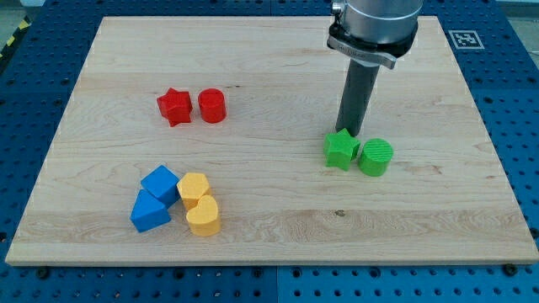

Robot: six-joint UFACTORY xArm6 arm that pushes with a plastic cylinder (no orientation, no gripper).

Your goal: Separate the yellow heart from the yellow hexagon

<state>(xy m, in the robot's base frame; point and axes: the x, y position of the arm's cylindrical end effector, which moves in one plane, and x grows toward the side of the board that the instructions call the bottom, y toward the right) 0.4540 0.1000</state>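
wooden surface (269, 76) filling most of the view, pale and grained, set on a blue perforated base (522, 118) with a small black-and-white marker (462, 39) at the view's top right corner. grey arm housing (375, 25) entering from the view's top, right of centre, narrowing to a straight dark rod (358, 97) angled down toward the view's bottom. no hand on this arm, so nothing to report as released, clenched or grasping. my tip (348, 133) at the rod's lower end, right at the upper edge of the green star (340, 150), touching it or just short of it; cannot tell which. green cylinder (376, 157) just beside that star on the view's right, the two almost touching. toward the view's bottom left, well apart from my tip, a cluster of four: blue cube-like block (160, 183) above a blue wedge-shaped block (149, 212), the two touching, and on their right the two yellow pieces. yellow hexagon (194, 187) as the upper one, touching or nearly touching the blue cube-like block. yellow heart (204, 215) directly below it toward the view's bottom, pressed against the hexagon, no gap visible between them. toward the view's upper left, red star (174, 106) with red cylinder (211, 106) just beside it on the view's right, a slim gap between them.
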